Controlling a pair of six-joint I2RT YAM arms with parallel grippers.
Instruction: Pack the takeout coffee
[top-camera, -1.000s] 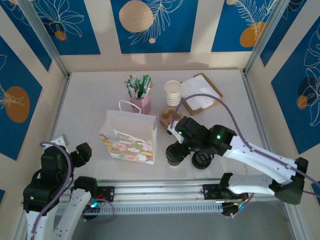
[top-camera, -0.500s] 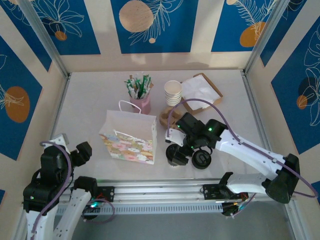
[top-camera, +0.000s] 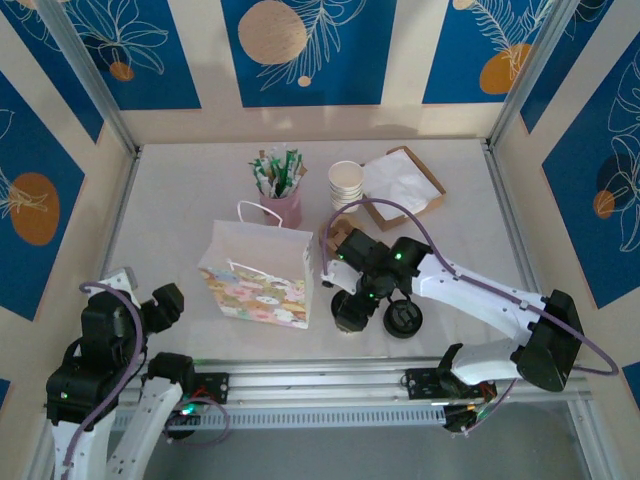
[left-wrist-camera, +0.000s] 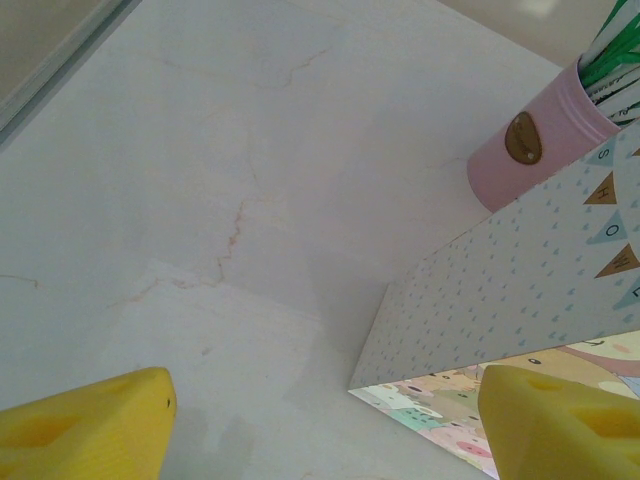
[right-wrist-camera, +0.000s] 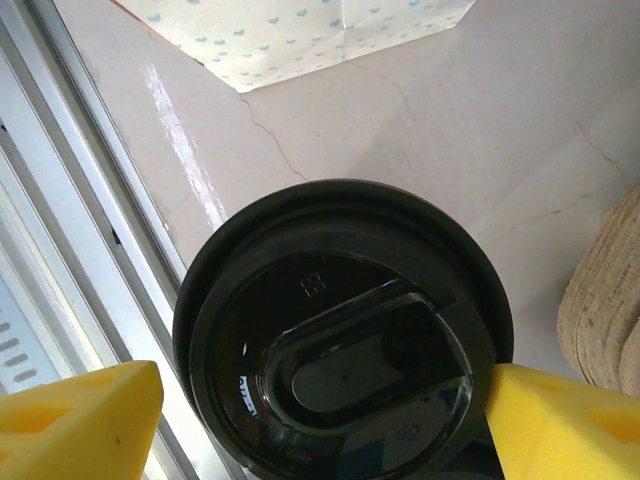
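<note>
Right tool (right-wrist-camera: 320, 420) straddles the lidded coffee cup (right-wrist-camera: 340, 330) at lower centre, jaws wide, holding nothing; an off-centre squeeze could topple it. Left tool (left-wrist-camera: 320, 425) gapes empty.

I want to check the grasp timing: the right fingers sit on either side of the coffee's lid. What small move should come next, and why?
Probably close the right gripper on the coffee. Its open fingers flank it, one on each side, so it looks centred for a grip. The bag stands close by for packing.
</note>
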